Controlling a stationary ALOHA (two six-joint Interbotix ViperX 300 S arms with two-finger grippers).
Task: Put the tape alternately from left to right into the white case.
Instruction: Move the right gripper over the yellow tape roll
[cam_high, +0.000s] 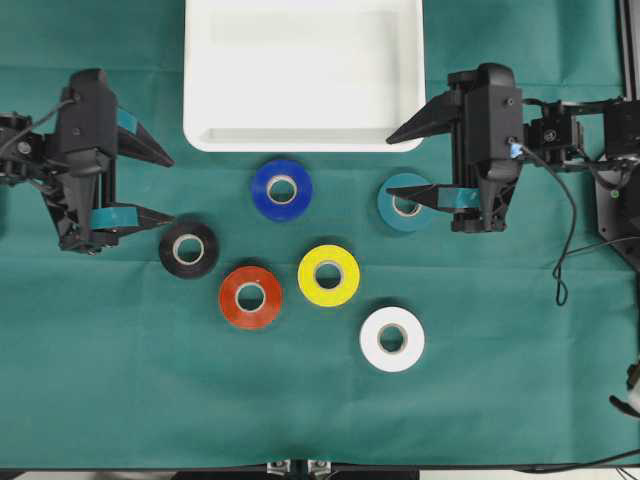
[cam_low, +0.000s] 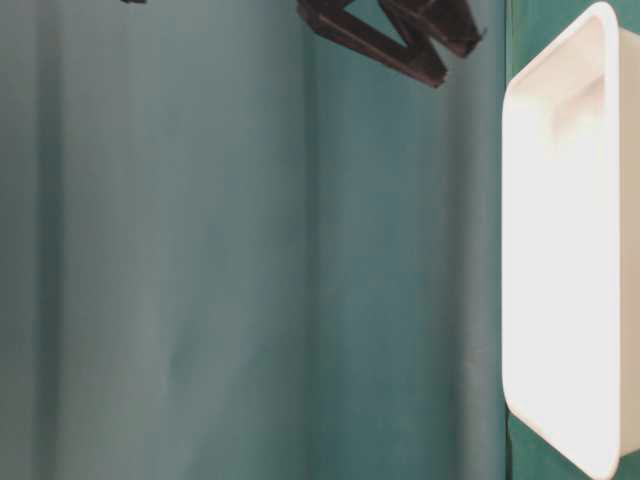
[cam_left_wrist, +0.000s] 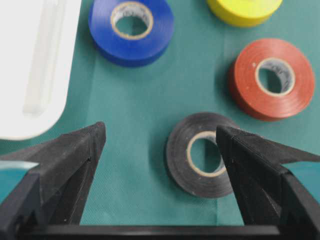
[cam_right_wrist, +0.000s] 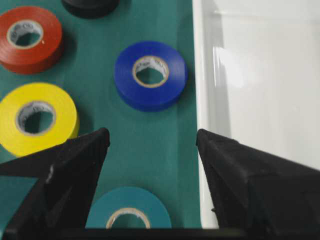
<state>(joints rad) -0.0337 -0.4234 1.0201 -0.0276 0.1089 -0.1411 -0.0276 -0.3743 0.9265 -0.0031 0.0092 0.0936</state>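
1. Six rolls of tape lie flat on the green-covered worktop (cam_high: 120, 400), none in the white case (cam_high: 300, 140).
2. White case sits at the top centre of the overhead view, nothing in it; its near rim is just above the blue roll (cam_high: 281, 189).
3. Blue roll is closest to the case, apart from every other roll.
4. Teal roll (cam_high: 404, 203) is right of the blue one, partly under the lower finger of the right gripper (cam_high: 405, 163).
5. Black roll (cam_high: 189, 249) is at the left, red-orange roll (cam_high: 250, 296) just below and right of it, close but a gap shows.
6. Yellow roll (cam_high: 328, 274) is right of the red-orange one, near it; white roll (cam_high: 392, 338) is lowest, to the right, apart from the yellow.
7. Left gripper (cam_high: 165, 187) is spread wide, holding nothing; its lower fingertip is just beside the black roll in the overhead view. In the left wrist view the black roll lies partly behind the right-hand finger.
8. Right gripper is spread wide, holding nothing; the upper fingertip overlaps the case's lower right corner, the lower one overlaps the teal roll. Whether it touches either, cannot tell.
9. Table-level view shows only dark finger tips at the top, green cloth and the case edge.
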